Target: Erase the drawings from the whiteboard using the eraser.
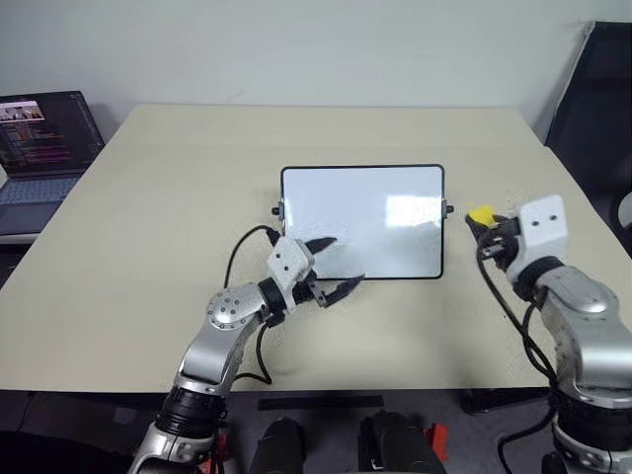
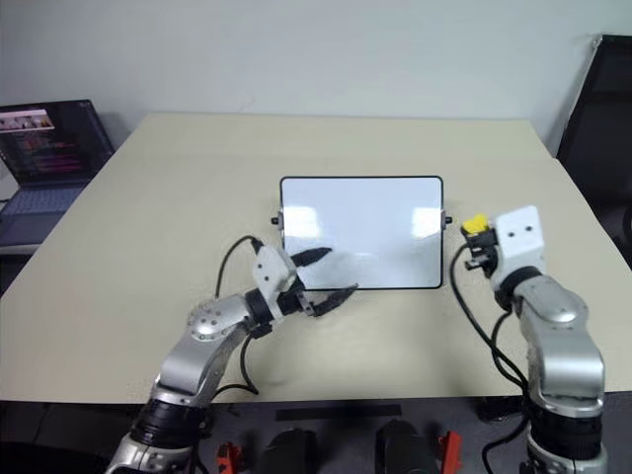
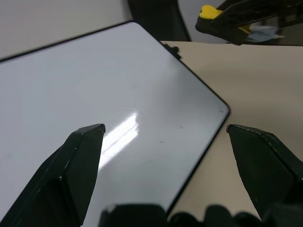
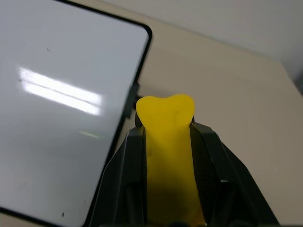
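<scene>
The whiteboard (image 1: 360,222) stands upright in the middle of the table. There are no drawings on it: its white surface carries glare and a few tiny specks. My left gripper (image 1: 344,263) is open in front of the board's lower left corner, its black fingers (image 3: 80,161) spread wide before the white surface. To the right of the board, just off its short edge, my right gripper (image 1: 486,227) is shut on the yellow eraser (image 4: 168,137), held clear of the table. The eraser's yellow tip (image 1: 480,213) pokes out past the fingers.
The beige table (image 1: 148,247) has bare room around the board. An open laptop (image 1: 44,148) sits on a lower surface off the table's far left. A dark panel (image 1: 592,99) stands past the far right corner. A black cable (image 1: 242,252) loops behind my left wrist.
</scene>
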You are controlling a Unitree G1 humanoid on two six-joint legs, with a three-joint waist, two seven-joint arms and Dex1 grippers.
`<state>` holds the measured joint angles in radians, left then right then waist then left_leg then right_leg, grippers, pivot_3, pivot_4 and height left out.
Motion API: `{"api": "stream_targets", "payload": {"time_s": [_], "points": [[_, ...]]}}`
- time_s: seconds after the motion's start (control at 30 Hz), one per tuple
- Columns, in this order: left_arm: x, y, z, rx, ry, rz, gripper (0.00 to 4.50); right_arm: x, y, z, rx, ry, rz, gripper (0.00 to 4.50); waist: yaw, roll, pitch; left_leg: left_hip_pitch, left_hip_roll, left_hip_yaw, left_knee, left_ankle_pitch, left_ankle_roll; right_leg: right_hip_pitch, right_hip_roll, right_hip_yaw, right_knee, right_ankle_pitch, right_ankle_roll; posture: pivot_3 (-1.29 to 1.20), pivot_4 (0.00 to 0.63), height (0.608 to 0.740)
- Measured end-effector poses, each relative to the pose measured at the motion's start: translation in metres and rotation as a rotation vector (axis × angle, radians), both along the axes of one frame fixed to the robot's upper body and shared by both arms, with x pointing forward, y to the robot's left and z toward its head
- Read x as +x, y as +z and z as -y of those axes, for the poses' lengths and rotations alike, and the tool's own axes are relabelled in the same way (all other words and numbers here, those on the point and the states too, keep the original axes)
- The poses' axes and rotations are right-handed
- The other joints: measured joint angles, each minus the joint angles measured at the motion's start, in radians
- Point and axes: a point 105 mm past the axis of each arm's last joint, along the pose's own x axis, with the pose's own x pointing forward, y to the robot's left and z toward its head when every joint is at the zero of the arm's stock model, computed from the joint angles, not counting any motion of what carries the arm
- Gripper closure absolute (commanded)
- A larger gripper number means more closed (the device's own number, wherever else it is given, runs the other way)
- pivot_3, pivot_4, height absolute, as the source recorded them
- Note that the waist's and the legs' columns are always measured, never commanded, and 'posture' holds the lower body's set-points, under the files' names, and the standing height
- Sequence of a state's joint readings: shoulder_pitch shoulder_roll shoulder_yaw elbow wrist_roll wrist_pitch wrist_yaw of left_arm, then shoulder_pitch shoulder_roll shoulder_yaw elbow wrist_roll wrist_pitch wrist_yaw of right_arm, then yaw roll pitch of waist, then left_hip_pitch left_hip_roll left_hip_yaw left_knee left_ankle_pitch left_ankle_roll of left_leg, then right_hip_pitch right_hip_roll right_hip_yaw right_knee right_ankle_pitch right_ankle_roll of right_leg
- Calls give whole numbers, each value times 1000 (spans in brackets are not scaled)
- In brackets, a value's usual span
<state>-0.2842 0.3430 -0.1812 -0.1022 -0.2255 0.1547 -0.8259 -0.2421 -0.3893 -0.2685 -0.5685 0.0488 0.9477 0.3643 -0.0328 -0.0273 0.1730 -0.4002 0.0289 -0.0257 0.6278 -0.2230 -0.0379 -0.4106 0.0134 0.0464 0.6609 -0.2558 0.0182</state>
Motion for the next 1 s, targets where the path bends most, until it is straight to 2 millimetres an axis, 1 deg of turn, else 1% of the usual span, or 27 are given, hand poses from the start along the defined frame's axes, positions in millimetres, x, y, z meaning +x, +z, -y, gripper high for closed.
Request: {"api": "stream_targets", "payload": {"time_s": [0.1, 0.17, 0.27, 0.37, 0.63, 0.87, 0.93, 1.0], "points": [[-4, -12, 6, 61, -124, -24, 0, -9, -20, 19, 68, -89, -112, 3538, 1, 0, 0, 0, 0, 0, 0, 0, 0, 0, 0, 0, 0, 0, 0, 0, 150, 740], [-2, -14, 10, 89, -187, -21, 0, -14, -29, 26, 111, -127, -165, 3538, 1, 0, 0, 0, 0, 0, 0, 0, 0, 0, 0, 0, 0, 0, 0, 0, 150, 740], [2, -14, 15, 112, -242, 1, 0, -19, -42, 30, 138, -153, -225, 3538, 0, 0, 0, -1, 0, 0, 0, 0, 0, 0, 0, 0, -1, 0, 0, 0, 150, 740], [9, -16, 21, 129, -265, 22, 0, -19, -52, 33, 162, -158, -269, 3538, 0, 0, 1, -1, 0, 0, 0, 0, 0, 0, 0, 0, -1, 0, 0, 0, 150, 740], [10, -23, 21, 157, -291, 33, 0, -15, -62, 38, 163, -162, -296, 3538, 0, 0, 1, -1, 0, 0, 0, 0, 0, 0, 0, 0, -1, 0, 0, 0, 150, 740], [9, -24, 21, 174, -301, 47, 0, -12, -68, 46, 150, -165, -320, 3538, 0, 0, 1, -1, 0, 0, 0, 0, 0, 0, 1, 0, -1, 0, 0, 0, 150, 740], [9, -24, 21, 184, -301, 54, 0, -11, -71, 46, 164, -164, -332, 2804, 0, 0, 1, -1, 0, 0, 0, 0, 0, 0, 1, 0, 0, 0, 0, 0, 150, 740], [9, -24, 20, 184, -301, 53, 0, -10, -72, 45, 175, -160, -337, 2326, 0, 0, 1, -1, 0, 0, 0, 0, 0, 0, 1, 0, 0, 0, 0, 0, 150, 740]]}}
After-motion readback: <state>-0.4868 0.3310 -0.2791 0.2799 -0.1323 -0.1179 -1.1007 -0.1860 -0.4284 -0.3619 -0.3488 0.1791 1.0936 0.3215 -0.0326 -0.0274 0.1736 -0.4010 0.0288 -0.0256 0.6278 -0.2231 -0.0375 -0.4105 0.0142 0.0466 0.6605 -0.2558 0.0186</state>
